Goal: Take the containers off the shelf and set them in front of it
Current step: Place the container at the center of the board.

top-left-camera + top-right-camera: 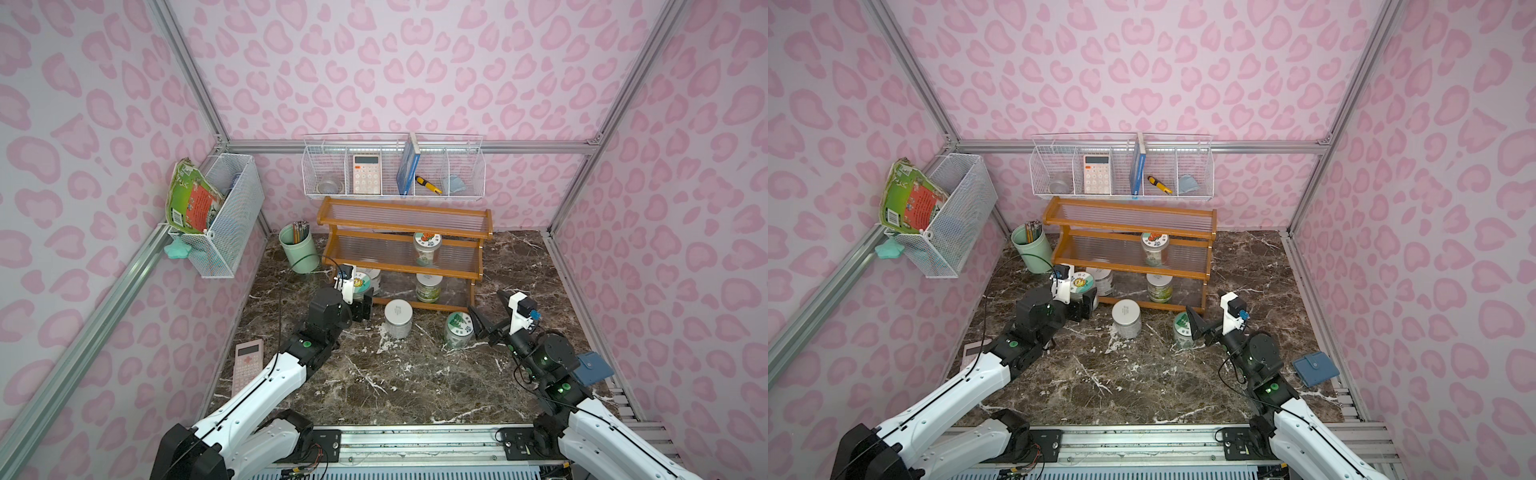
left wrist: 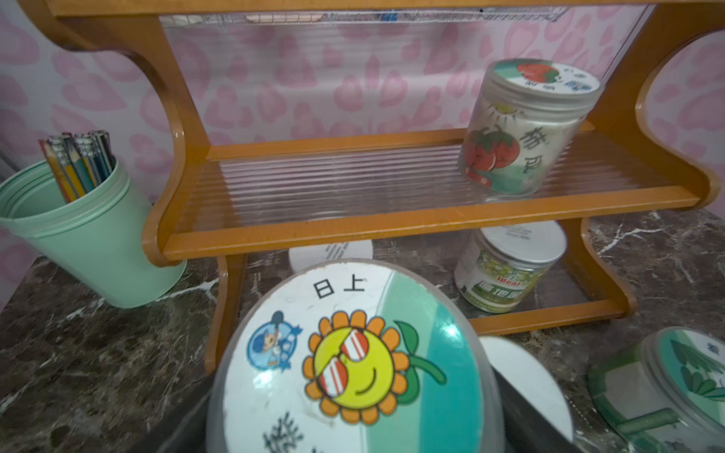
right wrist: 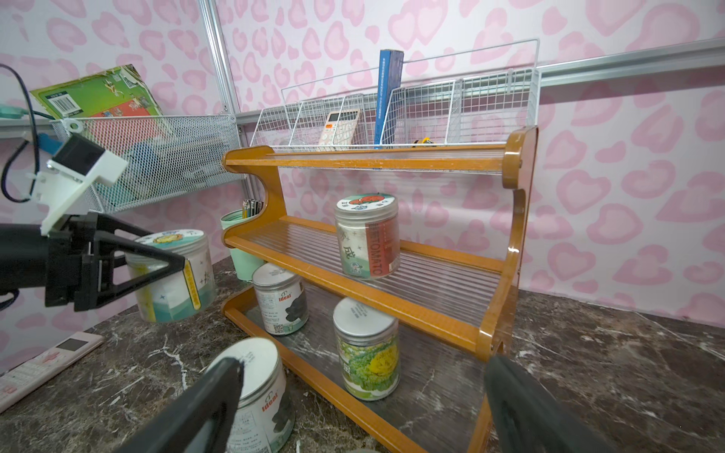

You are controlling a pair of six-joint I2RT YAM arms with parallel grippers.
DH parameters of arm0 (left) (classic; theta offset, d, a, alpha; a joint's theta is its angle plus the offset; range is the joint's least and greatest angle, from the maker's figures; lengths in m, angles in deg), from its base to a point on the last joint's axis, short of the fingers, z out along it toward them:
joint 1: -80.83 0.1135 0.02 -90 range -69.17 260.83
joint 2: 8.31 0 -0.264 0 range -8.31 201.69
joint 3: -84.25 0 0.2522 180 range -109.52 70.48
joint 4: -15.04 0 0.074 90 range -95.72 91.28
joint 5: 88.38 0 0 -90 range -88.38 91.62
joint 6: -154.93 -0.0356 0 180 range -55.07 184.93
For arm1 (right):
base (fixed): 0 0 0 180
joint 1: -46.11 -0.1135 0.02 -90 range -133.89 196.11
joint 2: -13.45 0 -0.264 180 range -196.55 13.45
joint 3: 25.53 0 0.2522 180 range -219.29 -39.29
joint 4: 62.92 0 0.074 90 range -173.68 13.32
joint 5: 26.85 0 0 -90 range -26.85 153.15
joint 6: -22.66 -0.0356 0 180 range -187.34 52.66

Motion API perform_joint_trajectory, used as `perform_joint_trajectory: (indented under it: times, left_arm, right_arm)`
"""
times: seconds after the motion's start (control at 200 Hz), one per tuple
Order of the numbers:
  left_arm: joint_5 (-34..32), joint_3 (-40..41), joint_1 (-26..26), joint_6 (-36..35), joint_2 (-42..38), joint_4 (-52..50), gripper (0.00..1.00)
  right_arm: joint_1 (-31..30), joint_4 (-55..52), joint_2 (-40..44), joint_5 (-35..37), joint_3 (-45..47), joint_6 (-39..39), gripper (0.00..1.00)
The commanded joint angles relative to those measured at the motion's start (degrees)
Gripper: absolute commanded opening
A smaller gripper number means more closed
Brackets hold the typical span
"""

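The wooden shelf [image 1: 403, 232] stands at the back. A tomato jar [image 1: 427, 248] sits on its middle tier. On the bottom tier are a green-and-yellow jar [image 3: 367, 349] and a white-lidded jar [image 3: 279, 298]. My left gripper [image 1: 359, 301] is shut on a sunflower-lidded jar [image 2: 353, 353], held by the shelf's left front corner. A white-lidded jar [image 1: 398, 318] and a leaf-lidded jar [image 1: 458, 330] stand on the table in front of the shelf. My right gripper [image 3: 365, 412] is open and empty, just right of the leaf-lidded jar and facing the shelf's bottom tier.
A mint pencil cup [image 1: 298, 249] stands left of the shelf. A pink calculator [image 1: 248, 365] lies at the table's left edge and a blue wallet [image 1: 592, 368] at its right edge. Wire baskets hang on the back wall [image 1: 392, 170] and the left wall [image 1: 224, 216].
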Motion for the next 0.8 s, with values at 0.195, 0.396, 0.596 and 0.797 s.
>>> perform_joint_trajectory:
  times: [0.195, 0.396, 0.596, 0.797]
  left_arm:
    - [-8.1, 6.5, 0.0, 4.8, -1.3, 4.8, 0.74]
    - [-12.7, 7.4, 0.4, 7.2, 4.5, 8.3, 0.73]
    - [-10.4, 8.6, 2.4, 6.4, 9.6, 14.5, 0.72]
    - [-8.4, 10.0, 4.6, 7.1, 14.0, 19.6, 0.73]
  right_arm:
    - [-0.3, -0.3, 0.4, -0.6, -0.4, 0.0, 0.99]
    - [-0.3, -1.0, 1.1, -0.3, -0.1, 0.5, 0.99]
    - [-0.3, -0.6, 0.8, -0.2, 0.4, 0.7, 0.99]
    - [-0.3, 0.4, 0.0, -0.1, 0.8, 0.6, 0.99]
